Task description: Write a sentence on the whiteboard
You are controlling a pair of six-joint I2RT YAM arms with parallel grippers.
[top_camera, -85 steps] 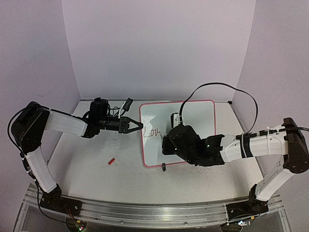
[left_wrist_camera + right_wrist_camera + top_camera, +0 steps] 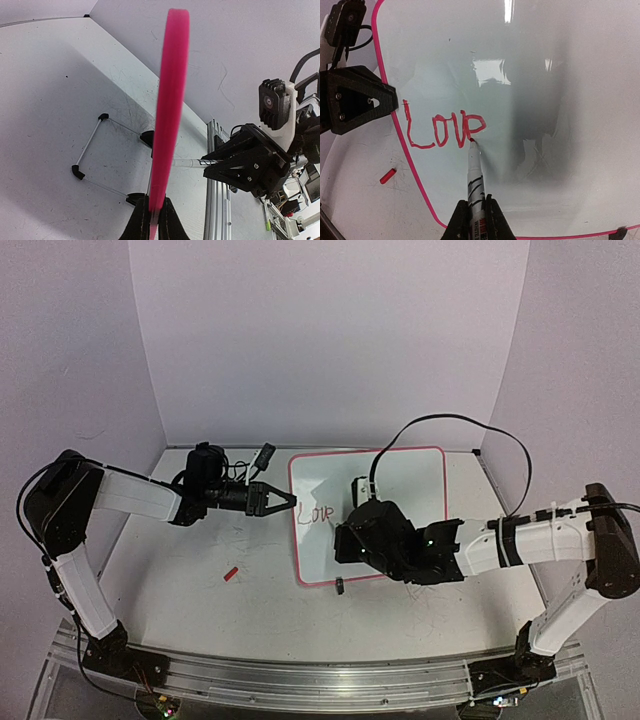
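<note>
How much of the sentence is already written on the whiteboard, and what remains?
Done: the sentence has three red letters, "Lov", near the left rim of the whiteboard. In hand: the right jaws are shut on the marker, its tip on the board at a fourth letter; the left jaws clamp the rim. Left: all later words.

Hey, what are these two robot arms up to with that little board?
They are writing on a whiteboard with a pink rim. The left gripper is shut on the board's left edge, steadying it. The right gripper holds a red marker with its tip on the board. The sentence has barely begun: it reads "Lov" plus a fourth letter in the making. A small red piece, likely the marker's cap, lies on the table left of the board.
</note>
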